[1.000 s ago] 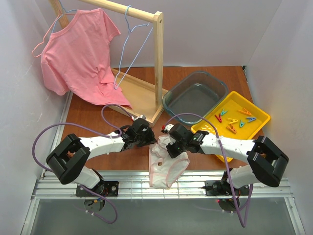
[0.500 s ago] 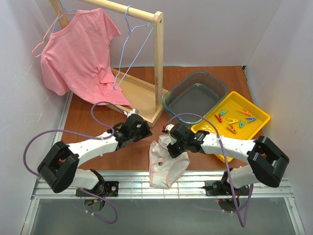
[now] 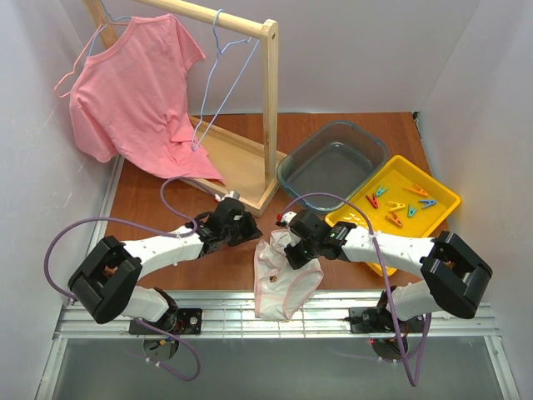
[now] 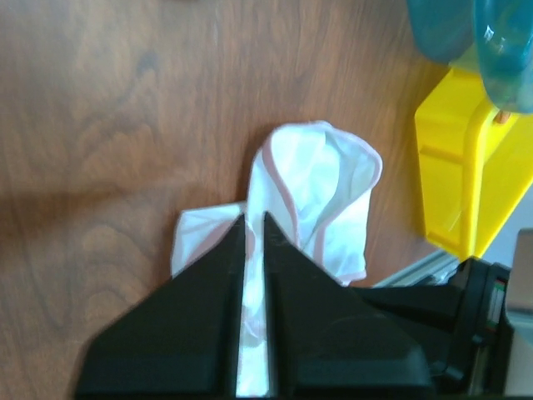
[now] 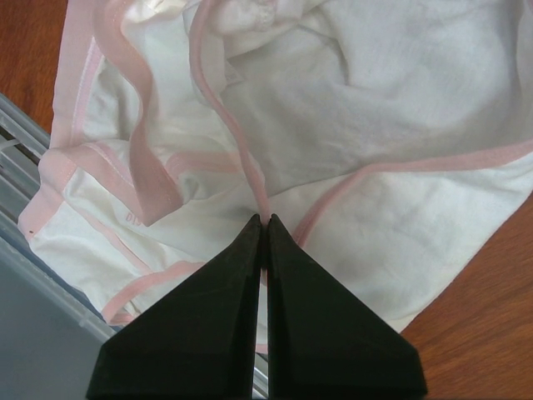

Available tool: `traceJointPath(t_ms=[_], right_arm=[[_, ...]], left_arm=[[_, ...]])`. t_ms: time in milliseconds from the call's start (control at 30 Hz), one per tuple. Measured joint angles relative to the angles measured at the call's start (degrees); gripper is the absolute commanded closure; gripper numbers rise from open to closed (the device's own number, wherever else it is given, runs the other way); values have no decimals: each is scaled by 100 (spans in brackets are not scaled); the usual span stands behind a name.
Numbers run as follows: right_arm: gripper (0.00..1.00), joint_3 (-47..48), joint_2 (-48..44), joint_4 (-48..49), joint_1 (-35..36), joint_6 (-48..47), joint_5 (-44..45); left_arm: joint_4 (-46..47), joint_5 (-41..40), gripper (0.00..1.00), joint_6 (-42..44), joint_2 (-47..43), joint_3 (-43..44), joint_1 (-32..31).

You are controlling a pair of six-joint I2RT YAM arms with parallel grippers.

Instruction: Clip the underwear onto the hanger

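The underwear (image 3: 279, 287), white with pink trim, lies crumpled at the table's front edge, partly over the metal rails. It also shows in the left wrist view (image 4: 325, 192) and the right wrist view (image 5: 375, 108). My right gripper (image 3: 288, 250) (image 5: 265, 218) is shut on a strip of its pink trim. My left gripper (image 3: 248, 227) (image 4: 254, 215) hovers just left of the underwear, apart from it, jaws nearly together with a thin slit and nothing between them. The light-blue hanger (image 3: 206, 96) hangs on the wooden rail at the back.
A pink T-shirt (image 3: 133, 92) hangs on the wooden rail stand (image 3: 269, 108) at back left. A clear grey tub (image 3: 333, 162) and a yellow tray (image 3: 454, 200) of coloured pegs (image 3: 396, 204) sit at right. Metal rails (image 3: 208, 321) run along the front edge.
My left gripper has shifted only slightly and is still near the underwear's edge. The right gripper and the underwear have stayed put.
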Motion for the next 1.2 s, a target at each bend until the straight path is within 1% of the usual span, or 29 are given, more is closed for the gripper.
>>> traceJointPath(t_ms=[100, 167, 233, 367, 567, 867, 967, 1167, 1200], right_arm=[[99, 0, 37, 2, 0, 9, 0], [99, 0, 68, 0, 0, 20, 0], [99, 0, 74, 0, 0, 33, 0], [99, 0, 74, 0, 0, 92, 0], [99, 0, 74, 0, 0, 155, 0], [99, 0, 74, 2, 0, 262, 0], [99, 0, 74, 2, 0, 282, -2], [99, 0, 74, 2, 0, 315, 0], [99, 0, 74, 2, 0, 321, 0]], left_arm=[[-13, 92, 79, 138, 98, 46, -168], [-59, 107, 75, 205, 157, 166, -271], [-87, 107, 74, 269, 221, 302, -330], [-107, 94, 75, 365, 289, 409, -385], [-400, -17, 79, 433, 413, 428, -402], [-610, -181, 79, 501, 420, 450, -468], [-662, -184, 79, 573, 551, 570, -549], [-776, -197, 83, 634, 863, 710, -656], [-822, -210, 85, 634, 885, 713, -656]])
